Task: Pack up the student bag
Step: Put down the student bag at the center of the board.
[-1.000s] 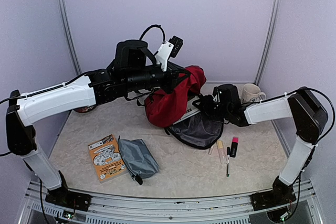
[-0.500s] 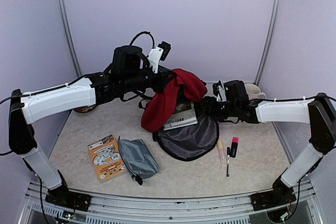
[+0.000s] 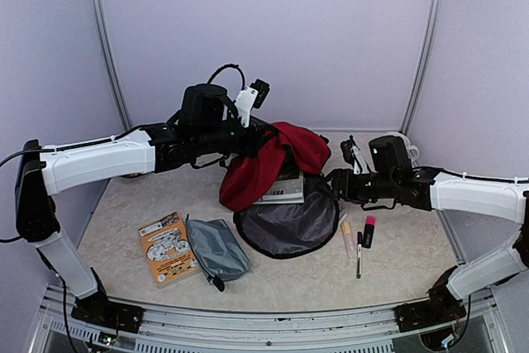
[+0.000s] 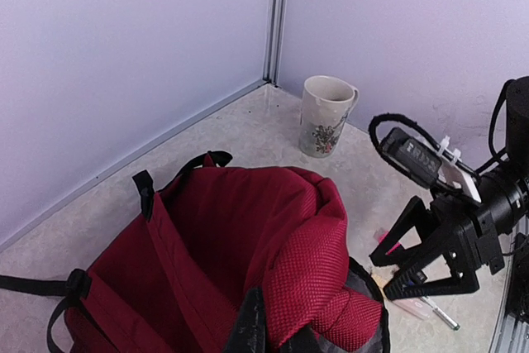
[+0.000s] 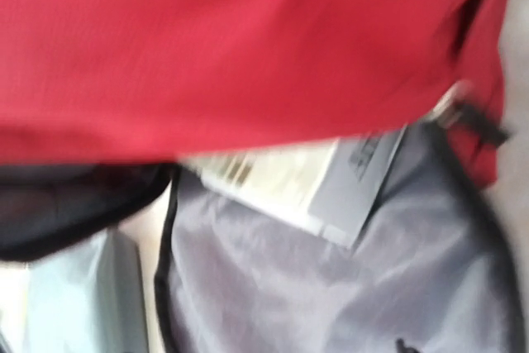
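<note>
Grips student bag [image 3: 285,148] flap with left pincer [image 4: 264,330], right pincer [image 4: 416,255] agape at 3 o'clock; book [image 3: 281,191] half in, pouch [image 3: 216,248], pens [image 3: 359,247] unpacked.

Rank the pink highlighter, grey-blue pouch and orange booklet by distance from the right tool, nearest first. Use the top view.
1. pink highlighter: just toward the near edge from the right tool, on the right side.
2. grey-blue pouch: front, left of centre, well across from that tool.
3. orange booklet: right beside the pouch on its left, farthest.
</note>
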`<action>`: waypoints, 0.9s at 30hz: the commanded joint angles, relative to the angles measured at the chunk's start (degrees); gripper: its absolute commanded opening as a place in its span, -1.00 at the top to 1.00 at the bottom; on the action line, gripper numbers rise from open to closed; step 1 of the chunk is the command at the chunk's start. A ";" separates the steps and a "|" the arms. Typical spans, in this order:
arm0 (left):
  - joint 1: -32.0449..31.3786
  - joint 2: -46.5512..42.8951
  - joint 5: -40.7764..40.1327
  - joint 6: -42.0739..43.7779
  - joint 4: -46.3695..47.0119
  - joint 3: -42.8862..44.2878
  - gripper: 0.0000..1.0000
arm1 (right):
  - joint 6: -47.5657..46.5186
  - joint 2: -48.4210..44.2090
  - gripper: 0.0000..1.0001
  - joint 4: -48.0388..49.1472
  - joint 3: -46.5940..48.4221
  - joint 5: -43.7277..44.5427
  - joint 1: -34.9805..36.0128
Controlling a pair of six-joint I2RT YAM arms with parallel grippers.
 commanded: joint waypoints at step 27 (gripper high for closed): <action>1.53 -6.89 -27.03 -26.05 -32.95 -10.87 -0.98 | 0.03 -0.23 -0.42 -3.00 -5.59 -1.08 11.32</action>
